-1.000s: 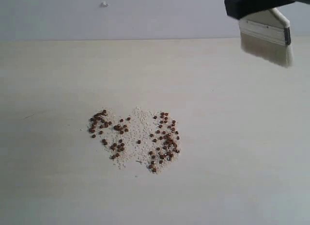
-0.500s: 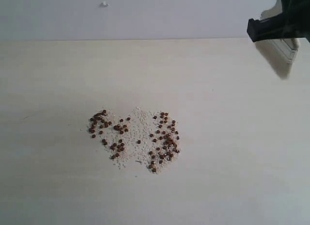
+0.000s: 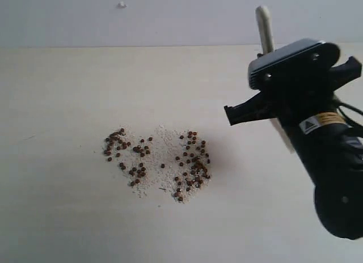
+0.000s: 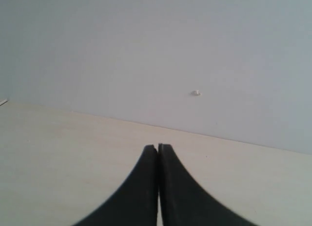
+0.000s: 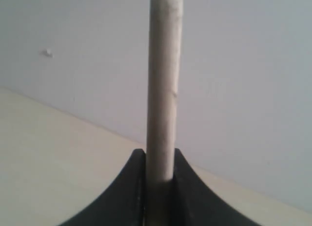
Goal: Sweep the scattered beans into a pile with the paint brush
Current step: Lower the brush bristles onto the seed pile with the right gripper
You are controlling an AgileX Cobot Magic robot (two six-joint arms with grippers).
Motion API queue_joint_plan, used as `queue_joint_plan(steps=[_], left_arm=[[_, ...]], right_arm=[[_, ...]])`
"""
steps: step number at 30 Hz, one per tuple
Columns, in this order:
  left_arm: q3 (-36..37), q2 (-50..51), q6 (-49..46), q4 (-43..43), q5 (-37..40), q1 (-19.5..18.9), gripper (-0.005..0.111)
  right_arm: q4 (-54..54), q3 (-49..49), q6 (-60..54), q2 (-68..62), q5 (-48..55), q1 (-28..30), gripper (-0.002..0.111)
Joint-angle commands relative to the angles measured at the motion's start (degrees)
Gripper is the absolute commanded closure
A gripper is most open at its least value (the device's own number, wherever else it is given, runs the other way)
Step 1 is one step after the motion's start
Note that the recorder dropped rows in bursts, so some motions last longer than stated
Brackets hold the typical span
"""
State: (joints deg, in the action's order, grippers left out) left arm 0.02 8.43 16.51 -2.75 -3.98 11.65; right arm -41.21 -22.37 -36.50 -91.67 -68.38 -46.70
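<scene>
The right arm has swung in from the upper right corner of the exterior view and now fills the right side of the frame, just right of the beans [image 3: 193, 161]. A second ago the paint brush [image 3: 264, 28] hung up there with its bristles down. Now its pale handle shows, poking up above the arm, and part of the brush's head shows below the gripper. The right gripper [image 5: 160, 173] is clamped on the handle, one jaw on each side. I'd say the brush is being lined up for a stroke from the right, but nothing has touched the beans: they lie at centre frame just as before.

By count there is one brush and two grippers. The left gripper [image 4: 158, 187] is empty with its jaws pressed together, off somewhere the room camera doesn't catch. The beans run to several dozen, too many to count exactly, in two loose clusters with a few strays between, on one patch of pale crumbs [image 3: 164, 143].
</scene>
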Motion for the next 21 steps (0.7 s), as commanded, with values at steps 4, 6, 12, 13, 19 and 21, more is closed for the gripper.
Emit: queue_joint_plan(steps=[4,6,12,13,19,21], left_arm=[[0.0,-0.4,0.2,0.5,0.0,0.3,0.107],[0.0,-0.4,0.2,0.5,0.0,0.3,0.107],[0.0,-0.4,0.2,0.5,0.0,0.3,0.107],[0.0,-0.4,0.2,0.5,0.0,0.3,0.107],[0.0,-0.4,0.2,0.5,0.0,0.3,0.107],[0.0,-0.4,0.2,0.5,0.0,0.3,0.107]], right_arm=[[-3.3,-8.8,2.8,-15.5,-1.6,-0.7,0.108],[-3.5,-10.8,4.0,-18.2,-1.6,-0.7,0.108],[-3.5,-14.3,5.9,-19.8,0.0,-0.7,0.108],[-3.5,-14.8,6.8,-19.8,1.4,-0.7,0.108],[-1.7,-16.9,10.7,-20.2,6.0,-0.7,0.108],[-1.4,-16.9,11.1,-20.6,5.7,-0.7,0.108]])
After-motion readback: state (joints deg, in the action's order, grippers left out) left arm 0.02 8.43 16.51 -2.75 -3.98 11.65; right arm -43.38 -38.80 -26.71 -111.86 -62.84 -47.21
